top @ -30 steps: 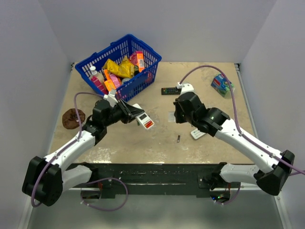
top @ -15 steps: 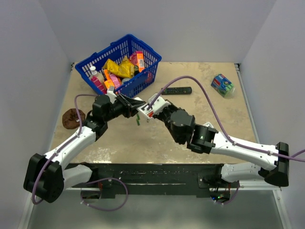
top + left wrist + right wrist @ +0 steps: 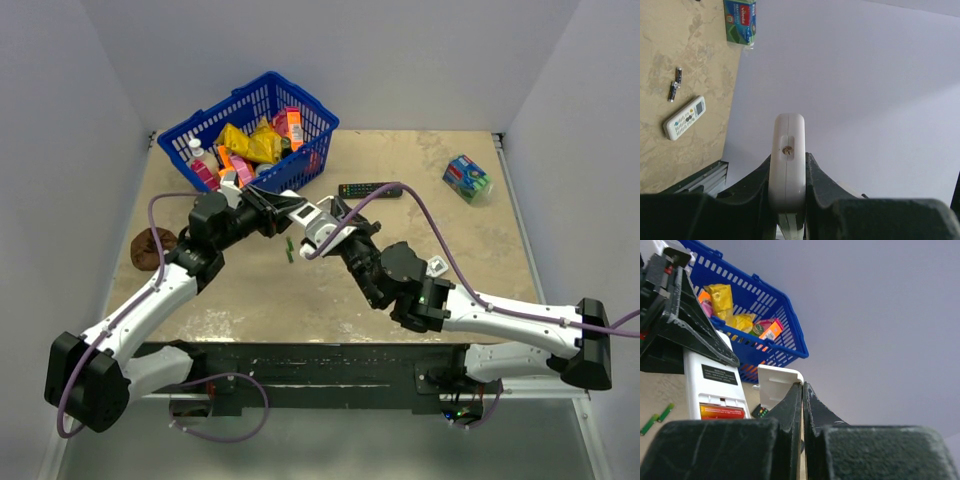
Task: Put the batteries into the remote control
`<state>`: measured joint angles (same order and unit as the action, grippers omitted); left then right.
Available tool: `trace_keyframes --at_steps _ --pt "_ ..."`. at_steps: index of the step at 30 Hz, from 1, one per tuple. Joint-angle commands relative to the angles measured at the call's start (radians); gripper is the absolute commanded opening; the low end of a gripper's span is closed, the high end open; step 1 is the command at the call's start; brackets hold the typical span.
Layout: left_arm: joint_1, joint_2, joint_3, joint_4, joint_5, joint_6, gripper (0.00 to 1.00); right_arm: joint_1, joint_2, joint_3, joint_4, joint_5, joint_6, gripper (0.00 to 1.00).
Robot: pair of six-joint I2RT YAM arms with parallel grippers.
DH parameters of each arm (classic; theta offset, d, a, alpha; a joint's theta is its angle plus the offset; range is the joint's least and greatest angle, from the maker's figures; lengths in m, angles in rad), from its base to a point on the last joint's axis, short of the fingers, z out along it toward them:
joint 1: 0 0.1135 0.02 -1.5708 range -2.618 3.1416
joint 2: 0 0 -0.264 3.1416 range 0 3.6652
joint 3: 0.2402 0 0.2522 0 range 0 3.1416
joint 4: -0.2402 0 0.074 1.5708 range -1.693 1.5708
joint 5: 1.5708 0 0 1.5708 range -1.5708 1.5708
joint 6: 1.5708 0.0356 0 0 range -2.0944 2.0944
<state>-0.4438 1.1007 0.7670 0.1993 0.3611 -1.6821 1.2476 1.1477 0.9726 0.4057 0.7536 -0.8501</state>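
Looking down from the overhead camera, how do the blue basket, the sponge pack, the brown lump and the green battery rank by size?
1. Blue basket, by far the largest.
2. Sponge pack and brown lump: they look about alike, so I won't rank them.
3. Green battery, the smallest.

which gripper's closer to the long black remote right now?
Right. The right gripper, shut on a white cover, is just below-left of the black remote in the top view. The left gripper, clamping the white remote control, sits farther left by the blue basket.
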Motion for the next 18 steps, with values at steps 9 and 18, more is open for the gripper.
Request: trace_keyframes --at_steps 9,18 --pt "-0.042 -0.047 0.064 0.038 -0.034 -0.051 0.0 0.009 -0.062 -0.09 0.188 -0.175 -0.159 0.0" --pt "-0.061 -0.056 0.084 0.038 -0.059 -0.048 0.0 0.009 -0.072 -0.146 0.243 -0.183 -0.228 0.0"
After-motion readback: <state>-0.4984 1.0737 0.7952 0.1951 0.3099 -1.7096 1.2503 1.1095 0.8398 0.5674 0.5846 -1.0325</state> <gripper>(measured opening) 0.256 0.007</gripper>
